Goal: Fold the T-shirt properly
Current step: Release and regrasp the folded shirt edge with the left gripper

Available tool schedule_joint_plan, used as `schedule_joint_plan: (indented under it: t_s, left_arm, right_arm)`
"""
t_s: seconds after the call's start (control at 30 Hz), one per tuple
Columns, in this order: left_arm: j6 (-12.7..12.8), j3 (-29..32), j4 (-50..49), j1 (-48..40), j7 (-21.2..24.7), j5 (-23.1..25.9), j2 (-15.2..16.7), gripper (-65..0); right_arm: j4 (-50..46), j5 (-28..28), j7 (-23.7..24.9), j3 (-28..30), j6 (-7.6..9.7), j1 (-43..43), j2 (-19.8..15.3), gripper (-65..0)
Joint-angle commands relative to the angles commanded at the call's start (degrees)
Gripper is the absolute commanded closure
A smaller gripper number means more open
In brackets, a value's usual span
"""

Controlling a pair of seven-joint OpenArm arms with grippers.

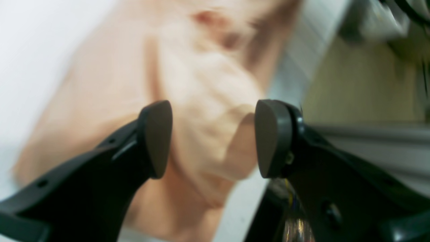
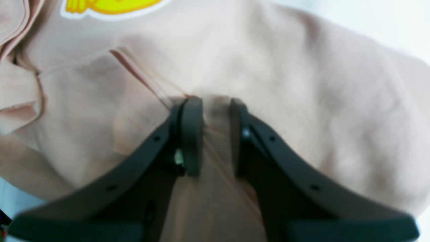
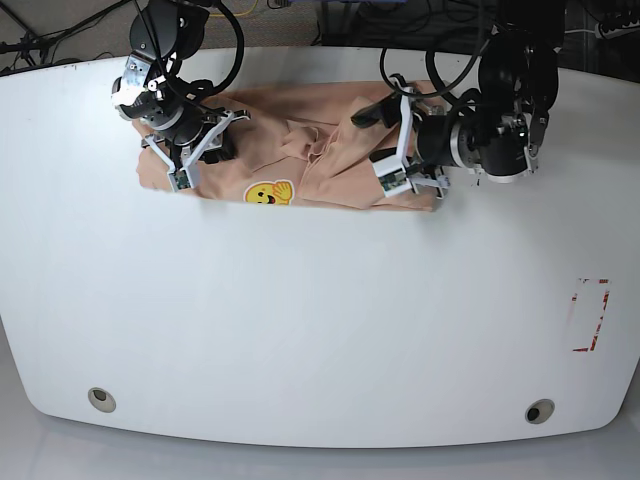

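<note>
Peach T-shirt bunched at the table's far edge, one arm at each end.

The T-shirt [image 3: 320,165] lay crumpled in soft, matte folds along the far side of the smooth white table [image 3: 320,330], its yellow smiley print [image 3: 268,193] facing up near the front hem. The right gripper [image 2: 215,134], with dark curved fingers and flat rubbery pads, was nearly closed, pinching a ridge of cloth between them. The left gripper [image 1: 213,137] hung over the shirt's other end with its jaws wide apart and nothing gripped, the blurred wrinkled fabric showing through the gap.
</note>
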State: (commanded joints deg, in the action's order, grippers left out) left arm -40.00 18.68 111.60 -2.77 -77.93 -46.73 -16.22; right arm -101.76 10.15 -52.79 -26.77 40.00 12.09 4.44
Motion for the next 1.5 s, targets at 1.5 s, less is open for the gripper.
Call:
schedule_joint_plan:
  t_s: [1.5]
  left_arm:
    - [0.0, 3.9, 0.7, -0.8, 8.1, 21.1, -1.1, -29.9]
  right_arm:
    - [0.0, 0.2, -0.1, 0.0, 0.0, -0.5, 0.1, -13.6]
